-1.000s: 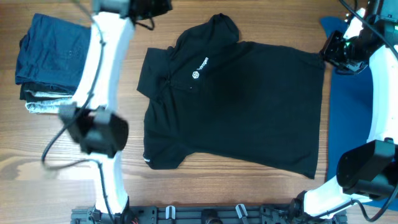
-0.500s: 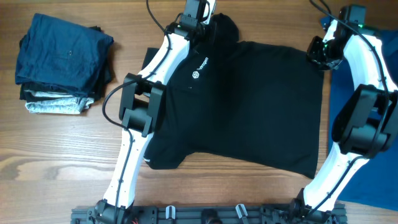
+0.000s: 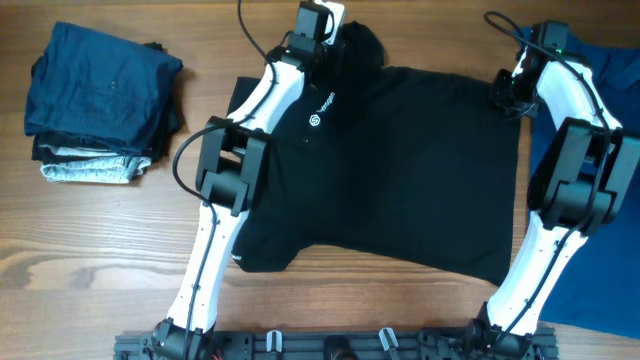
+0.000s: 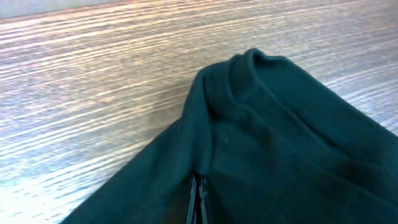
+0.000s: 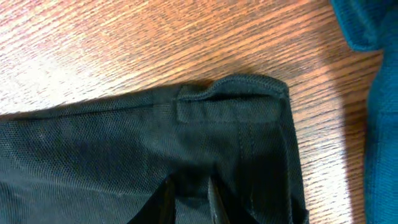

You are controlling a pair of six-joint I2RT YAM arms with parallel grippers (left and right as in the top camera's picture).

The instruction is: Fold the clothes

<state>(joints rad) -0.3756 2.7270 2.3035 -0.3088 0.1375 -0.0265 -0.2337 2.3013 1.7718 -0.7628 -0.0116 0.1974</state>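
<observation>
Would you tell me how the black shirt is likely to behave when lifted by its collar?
Probably floppy: the black shirt lies flat with soft creases, so it should drape and sag. Likely light, since its fabric looks thin. The hem corner may curl, being already rolled.

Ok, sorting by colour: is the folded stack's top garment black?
No, the top garment on the folded stack is dark blue, with darker and grey layers beneath it.

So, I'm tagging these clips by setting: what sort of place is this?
Probably a robotics lab bench: robot arms over a black shirt on a wooden table, beside a stack of folded clothes.
</observation>
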